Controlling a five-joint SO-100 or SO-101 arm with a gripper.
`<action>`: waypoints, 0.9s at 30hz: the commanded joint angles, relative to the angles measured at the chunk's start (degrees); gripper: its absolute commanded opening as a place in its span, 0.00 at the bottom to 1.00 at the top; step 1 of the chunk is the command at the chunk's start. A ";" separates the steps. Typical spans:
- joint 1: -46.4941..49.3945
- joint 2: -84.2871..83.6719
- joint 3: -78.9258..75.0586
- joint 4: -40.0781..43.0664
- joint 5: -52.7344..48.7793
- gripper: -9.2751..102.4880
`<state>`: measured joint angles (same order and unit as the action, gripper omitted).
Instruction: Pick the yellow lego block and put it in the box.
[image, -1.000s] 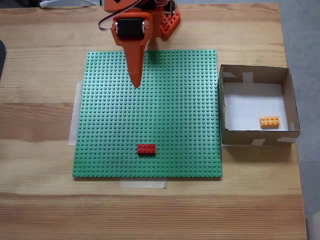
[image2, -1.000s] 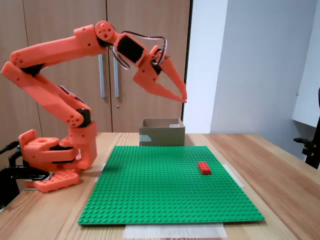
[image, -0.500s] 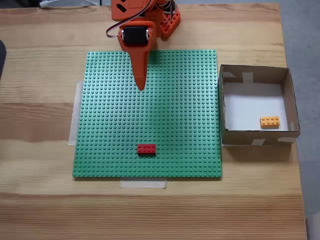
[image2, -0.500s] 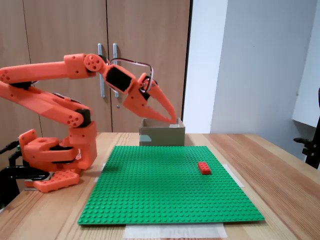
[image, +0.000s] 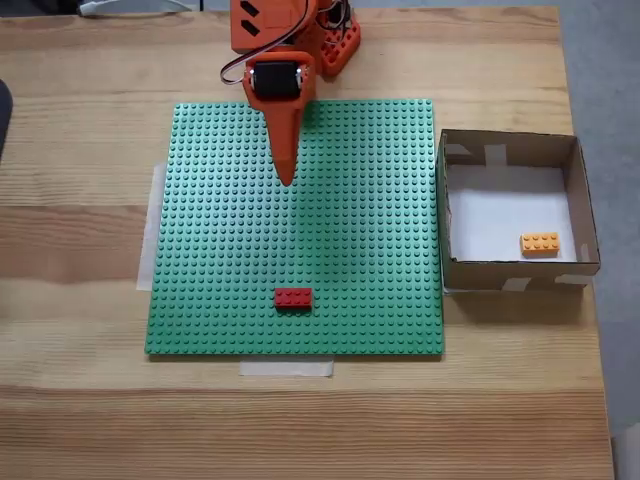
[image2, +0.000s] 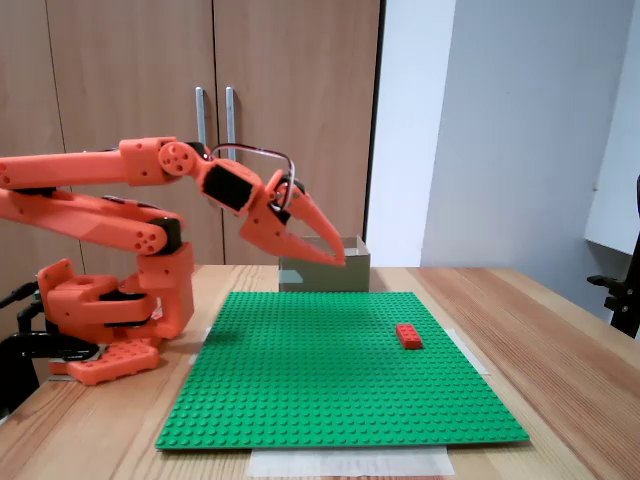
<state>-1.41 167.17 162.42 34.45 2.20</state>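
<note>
I am looking down in a fixed view: the yellow block (image: 540, 243) is lying flat on the white floor of the box (image: 508, 149), near its lower right corner, studs up. The box is sitting on the table (image: 80, 150) just beside the right edge of the green baseplate (image: 370, 200). A red brick (image: 293, 297) is resting on the baseplate near its lower edge, well apart from the box.

The end effector (image: 285, 178) is hanging over the upper middle of the baseplate, tips pointing mostly forward and slanting partly down. In a fixed view from the side, the end effector (image2: 338, 257) is showing its two fingers drawn together to a point, nothing between them, clear of the plate surface.

Judging by how things lie, the placing looks done: the block is in the box and the arm is carrying nothing.

On handling, I am judging the block as light, rigid, hard plastic, smooth on its side walls and so a bit slippery. It is not fragile. If I had to take it again, I would be closing across the two long sides, at mid-length, with the fingers coming straight down; the nearby box wall would be crowding one finger.
</note>
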 joint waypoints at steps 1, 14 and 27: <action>0.44 2.55 1.41 -0.44 0.00 0.07; 0.53 13.27 11.60 5.98 -0.53 0.07; 0.70 18.19 16.44 13.10 -0.62 0.07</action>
<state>-1.32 184.39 178.68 46.67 1.76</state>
